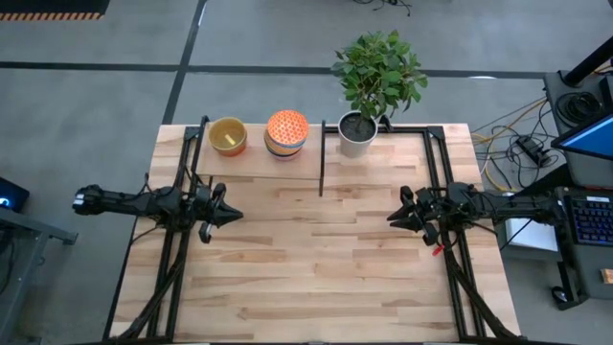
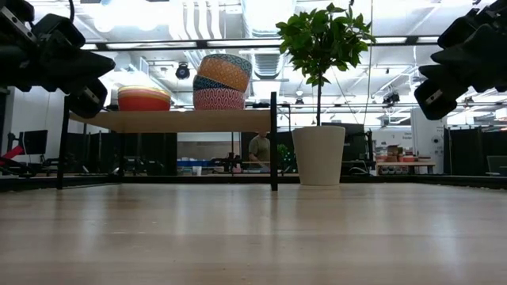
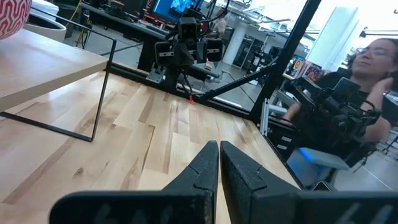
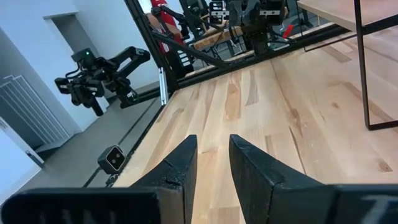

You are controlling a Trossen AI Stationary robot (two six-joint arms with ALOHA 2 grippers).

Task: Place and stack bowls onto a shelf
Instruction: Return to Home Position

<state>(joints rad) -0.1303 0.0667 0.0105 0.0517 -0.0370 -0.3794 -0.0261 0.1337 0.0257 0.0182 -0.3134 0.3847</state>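
Bowls [image 1: 286, 133] on shelf [image 1: 255, 165], plant pot [image 1: 356, 135] beside

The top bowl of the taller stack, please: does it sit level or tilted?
Tilted: the top bowl slants in the low view.

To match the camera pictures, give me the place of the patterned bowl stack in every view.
High view: patterned bowl stack on the shelf, left of the plant pot.
Low view: atop the shelf, left of the pot; stack.
Left wrist view: only one red-patterned bowl's edge, on the shelf.
Right wrist view: not in it.
Shared landmark: the shelf.
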